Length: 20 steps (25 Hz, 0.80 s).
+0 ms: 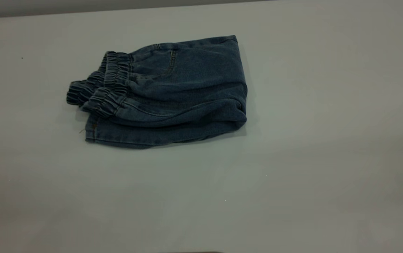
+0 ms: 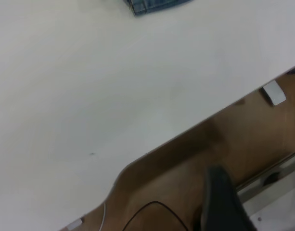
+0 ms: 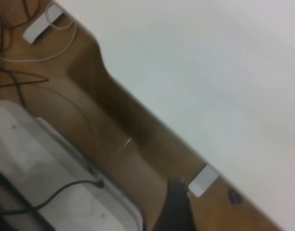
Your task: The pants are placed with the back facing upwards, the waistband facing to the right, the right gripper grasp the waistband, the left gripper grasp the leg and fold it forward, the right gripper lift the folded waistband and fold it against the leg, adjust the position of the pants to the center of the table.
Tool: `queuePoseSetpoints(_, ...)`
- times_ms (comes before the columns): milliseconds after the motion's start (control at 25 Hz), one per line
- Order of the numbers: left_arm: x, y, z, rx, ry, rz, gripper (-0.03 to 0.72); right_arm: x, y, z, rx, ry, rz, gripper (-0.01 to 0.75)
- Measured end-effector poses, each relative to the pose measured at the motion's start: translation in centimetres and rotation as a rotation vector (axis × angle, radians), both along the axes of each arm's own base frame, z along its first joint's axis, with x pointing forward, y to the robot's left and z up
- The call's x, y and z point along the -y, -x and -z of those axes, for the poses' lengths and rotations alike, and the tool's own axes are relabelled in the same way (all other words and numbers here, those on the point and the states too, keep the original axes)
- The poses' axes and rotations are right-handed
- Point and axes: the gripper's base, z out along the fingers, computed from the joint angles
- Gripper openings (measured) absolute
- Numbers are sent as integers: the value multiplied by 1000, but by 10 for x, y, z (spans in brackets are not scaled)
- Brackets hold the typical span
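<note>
Pants (image 1: 173, 91) folded, lying on counter (image 1: 293, 175), both arms pulled back.

The pants are being shown as a compact folded bundle, left of centre and toward the far side in the exterior view, with the waistband (image 1: 106, 88) laid at the bundle's left end over the leg (image 1: 134, 135) hem. Both folds are judged done; only centring seems left. No arm is being shown in the exterior view. In the left wrist view only a denim corner (image 2: 154, 6) is being caught beyond the counter edge, with floor and cables below; the right wrist view is showing counter edge and floor only. Left tool (image 2: 224, 202) and right tool (image 3: 176, 207): only a dark finger is being seen of each, apart or together cannot be told.
</note>
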Motion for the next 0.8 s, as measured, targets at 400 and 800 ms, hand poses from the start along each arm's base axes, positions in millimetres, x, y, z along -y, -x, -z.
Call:
queuePoseSetpoints(400, -1, -1, 0, -7, 38, -64, 339, 0, 0, 0, 4, -9, 12, 518)
queuePoseSetpoints(800, -1, -2, 0, -8, 41, -72, 339, 0, 0, 0, 1, -12, 17, 518)
